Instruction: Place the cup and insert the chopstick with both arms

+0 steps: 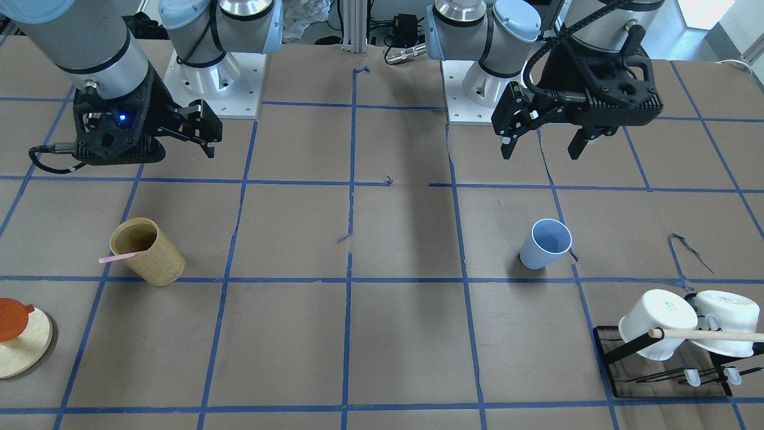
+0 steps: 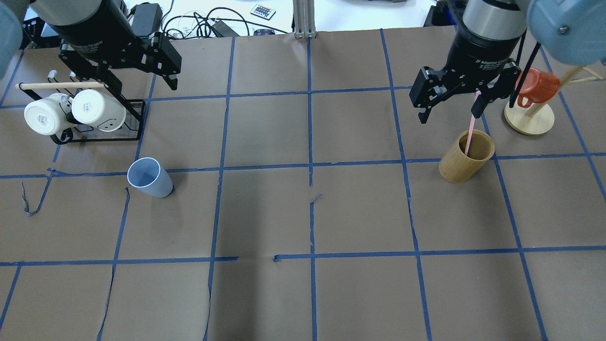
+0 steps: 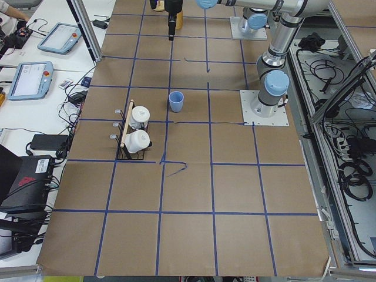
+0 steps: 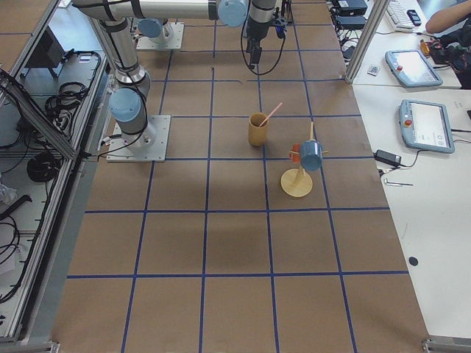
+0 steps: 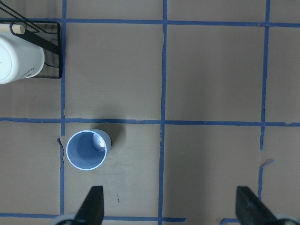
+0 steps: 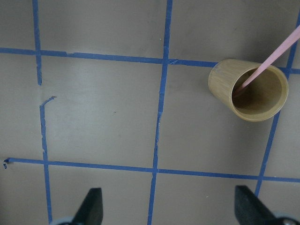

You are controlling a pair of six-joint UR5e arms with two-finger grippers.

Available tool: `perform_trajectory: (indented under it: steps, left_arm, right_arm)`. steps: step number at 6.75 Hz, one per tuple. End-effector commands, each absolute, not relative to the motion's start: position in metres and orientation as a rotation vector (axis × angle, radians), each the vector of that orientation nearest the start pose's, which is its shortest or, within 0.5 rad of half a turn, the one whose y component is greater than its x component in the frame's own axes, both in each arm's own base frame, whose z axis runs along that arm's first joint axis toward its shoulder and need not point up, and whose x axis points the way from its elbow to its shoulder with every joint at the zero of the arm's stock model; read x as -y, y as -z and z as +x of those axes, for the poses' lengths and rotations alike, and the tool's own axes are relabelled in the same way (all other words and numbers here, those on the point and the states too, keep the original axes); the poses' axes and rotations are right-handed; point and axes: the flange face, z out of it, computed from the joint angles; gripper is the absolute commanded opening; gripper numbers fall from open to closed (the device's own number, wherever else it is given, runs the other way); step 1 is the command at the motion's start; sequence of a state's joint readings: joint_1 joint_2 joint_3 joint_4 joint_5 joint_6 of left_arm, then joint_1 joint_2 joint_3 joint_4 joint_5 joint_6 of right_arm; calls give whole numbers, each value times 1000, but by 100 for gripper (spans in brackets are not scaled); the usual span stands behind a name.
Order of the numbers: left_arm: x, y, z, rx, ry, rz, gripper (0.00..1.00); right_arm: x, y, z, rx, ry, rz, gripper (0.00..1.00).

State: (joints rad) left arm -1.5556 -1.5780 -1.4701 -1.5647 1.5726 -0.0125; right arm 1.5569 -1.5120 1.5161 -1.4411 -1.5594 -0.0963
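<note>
The light-blue cup [image 2: 149, 177] stands upright on the table's left half; it also shows in the front view [image 1: 546, 245] and the left wrist view [image 5: 86, 150]. The pale-pink chopstick [image 2: 470, 135] leans inside a tan bamboo cylinder [image 2: 466, 156] on the right, and shows in the right wrist view [image 6: 267, 68]. My left gripper [image 2: 137, 80] is open and empty, high above and behind the cup. My right gripper [image 2: 450, 116] is open and empty, high above the cylinder and apart from the stick.
A black rack with two white mugs [image 2: 71, 111] and a long wooden rod stands behind the cup at the far left. A wooden mug stand with a red mug [image 2: 530, 113] is right of the cylinder.
</note>
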Motion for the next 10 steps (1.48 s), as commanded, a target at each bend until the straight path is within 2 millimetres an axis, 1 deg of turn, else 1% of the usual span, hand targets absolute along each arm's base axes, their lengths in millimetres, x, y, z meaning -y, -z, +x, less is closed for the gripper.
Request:
perform_trajectory:
  steps: [1,3,4,6,8,9,10]
  left_arm:
    - [507,-532,-125,-3143,150,-50,100]
    - [511,-531,-124,-3144,162,-52,100]
    - [508,-535,-125,-3138,173,-48,100]
    - [509,-531,-125,-3140,162,-50,100]
    - [501,-537,-124,-3133,149,-48,100]
    - [503,-533,-123,-3132,123,-51,100]
    - [506,-530,-123,-3133,113,-51,100]
  right_arm:
    - [504,-472,127,-3113,-209,-133,100]
    - [503,-469,127,-3112,-221,-133,100]
    - [504,-468,128,-3107,-223,-134,100]
    - [503,-471,128,-3110,-216,-132,100]
    - [503,-468,128,-3112,-224,-135,100]
    - [506,-465,128,-3110,-228,-135,100]
    - [506,-468,129,-3109,-214,-130,100]
